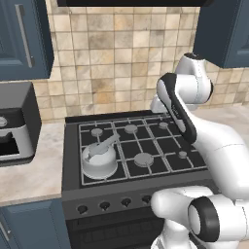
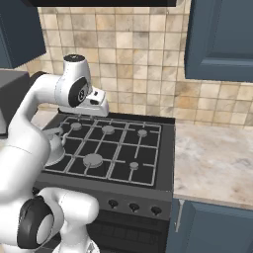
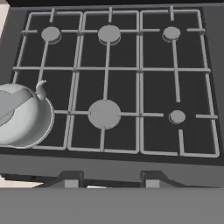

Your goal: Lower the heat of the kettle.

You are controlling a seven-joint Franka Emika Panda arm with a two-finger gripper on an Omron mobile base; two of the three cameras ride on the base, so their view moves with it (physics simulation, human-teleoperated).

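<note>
— Kettle (image 1: 99, 159)?
— Sitting on the front-left burner of the stove (image 1: 146, 146), spout slanting up toward the stove's back right. Lid on; contents hidden.

— And the gripper (image 3: 109, 180)?
— Up above the stove's front edge, looking down over the grates. Tips just poking into the bottom of the hand view, set apart, nothing between them.

— Which way from the fingers (image 3: 70, 180) to the job?
— Down and toward the stove's front. Knobs (image 1: 104, 206) in a row on the front panel, below the kettle; likely the left end ones, though which one serves that burner cannot be told.

— Anything else on the stove?
— Only bare burner caps (image 3: 104, 113) on the other five spots. Coffee machine off to the stove's left.
</note>
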